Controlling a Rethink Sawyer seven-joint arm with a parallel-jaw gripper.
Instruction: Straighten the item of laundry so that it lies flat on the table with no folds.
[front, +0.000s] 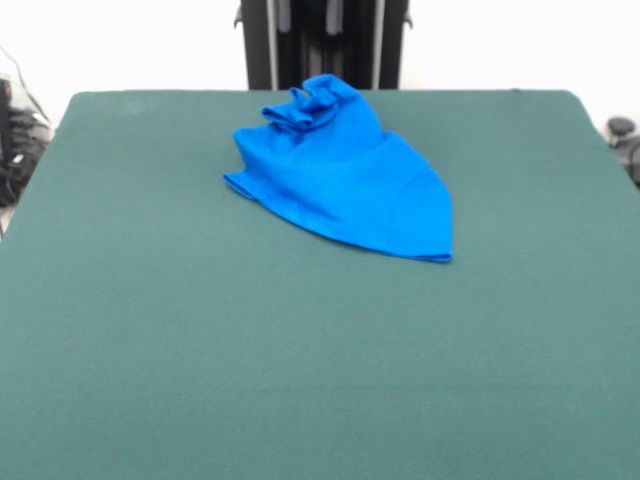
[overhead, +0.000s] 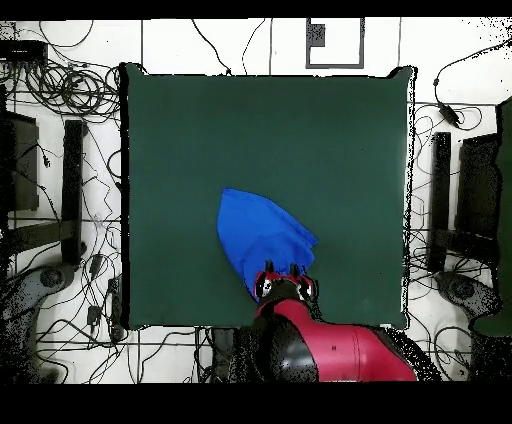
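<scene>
shirt (front: 345, 170) lies bunched, tapering diagonally across table (front: 200, 350).

Blue T-shirt (overhead: 260, 236) bunched on green table (overhead: 330, 140); pincer (overhead: 283, 282) over its near end

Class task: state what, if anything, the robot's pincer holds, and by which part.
It holds nothing. The pincer sits over the bunched end of the blue T-shirt, nearest the robot, but no grip shows.
</scene>
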